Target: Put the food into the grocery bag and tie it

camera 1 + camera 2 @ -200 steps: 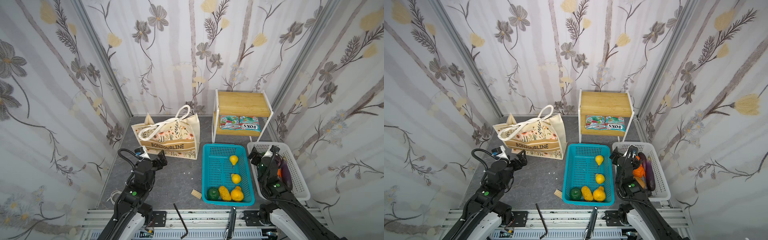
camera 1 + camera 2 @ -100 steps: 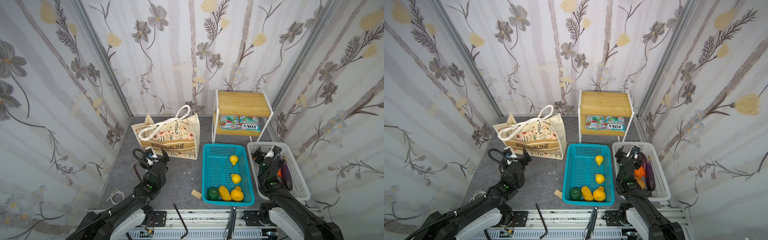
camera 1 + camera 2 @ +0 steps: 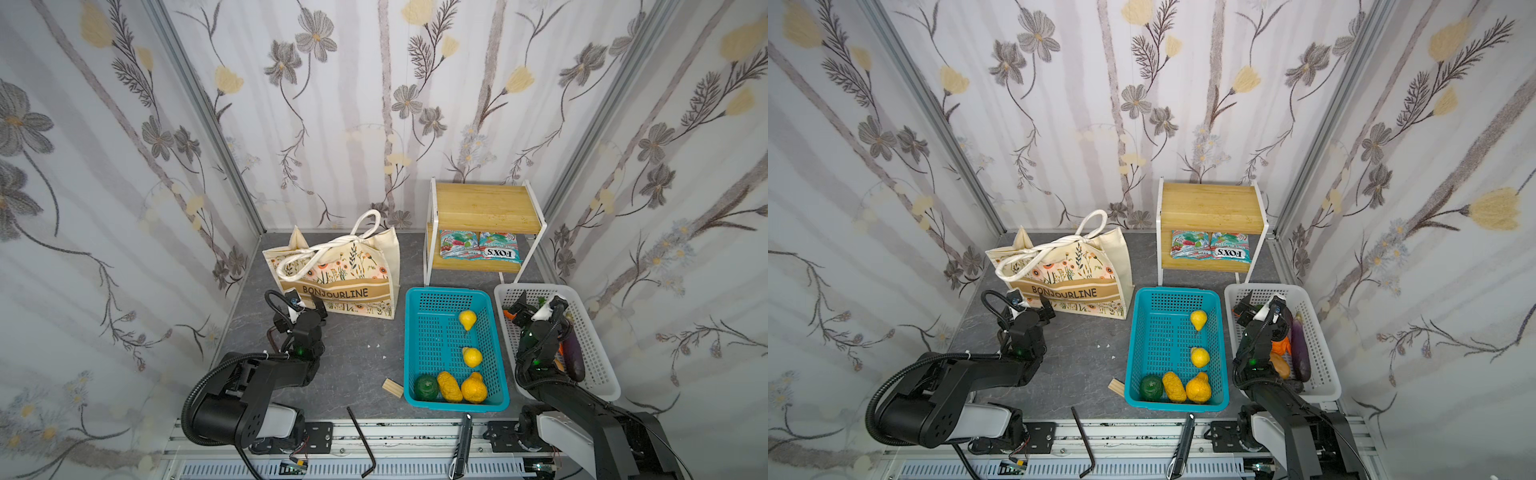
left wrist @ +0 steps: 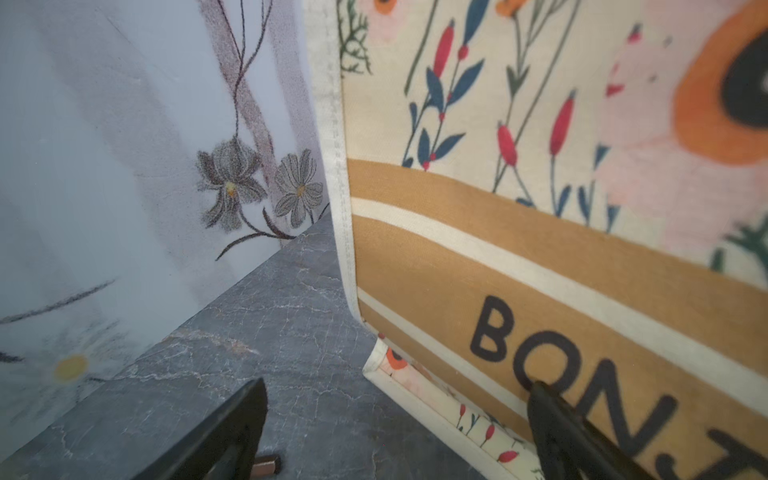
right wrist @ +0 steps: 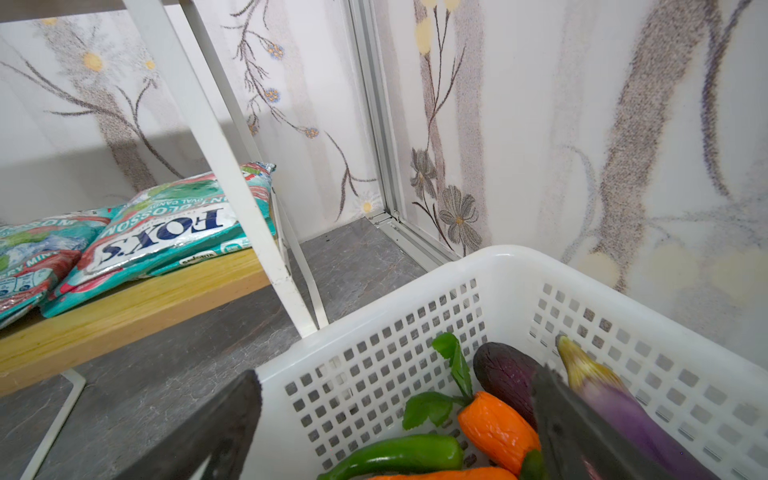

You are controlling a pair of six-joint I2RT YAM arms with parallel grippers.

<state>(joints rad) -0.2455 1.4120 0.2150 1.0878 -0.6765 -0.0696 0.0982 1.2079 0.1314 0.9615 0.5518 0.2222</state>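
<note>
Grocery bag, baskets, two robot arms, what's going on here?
Two arms are set up to pack food into the grocery bag, and neither holds anything yet. The left hand is open, low over the table at the bag's front lower corner. The right hand is open above the white basket of toy vegetables. The fruit lies in the teal basket.
</note>
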